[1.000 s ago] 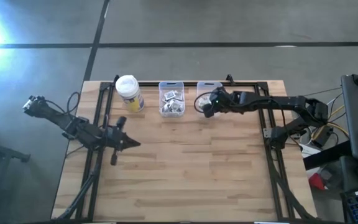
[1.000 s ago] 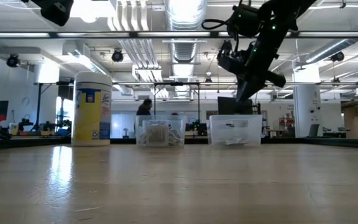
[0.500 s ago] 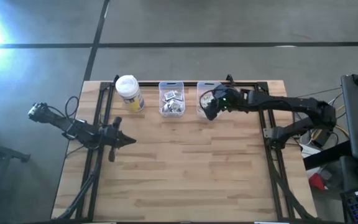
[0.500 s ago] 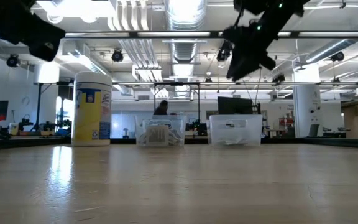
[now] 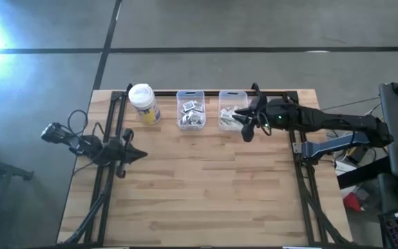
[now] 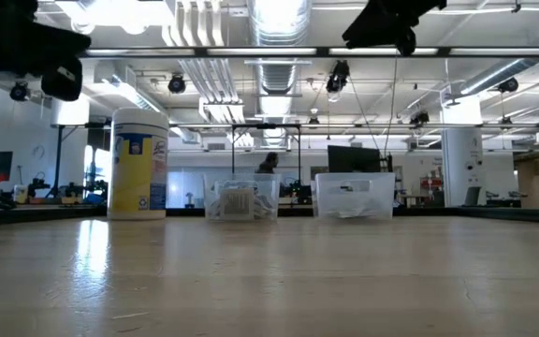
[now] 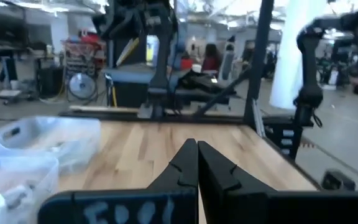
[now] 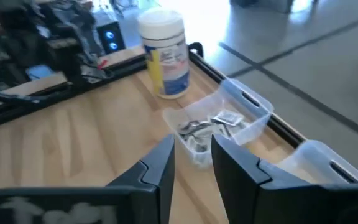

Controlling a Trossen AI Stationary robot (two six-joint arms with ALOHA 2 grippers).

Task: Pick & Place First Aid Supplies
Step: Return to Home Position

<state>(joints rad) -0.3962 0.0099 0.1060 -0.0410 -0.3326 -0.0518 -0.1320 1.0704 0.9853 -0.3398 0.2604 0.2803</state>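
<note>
Right pincer (image 5: 244, 129), apart and empty, hangs by the bins (image 5: 191, 93) at one o'clock; left pincer (image 5: 139, 155), closed, at nine. Packets (image 5: 191, 116) binned; sorting looks finished.

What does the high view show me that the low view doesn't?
Only high: both arms whole, the left pincer over the table's left side, the right pincer by the right bin. Only low: the room behind, a person far off. Both: the yellow container, the left bin with packets, the right bin.
</note>
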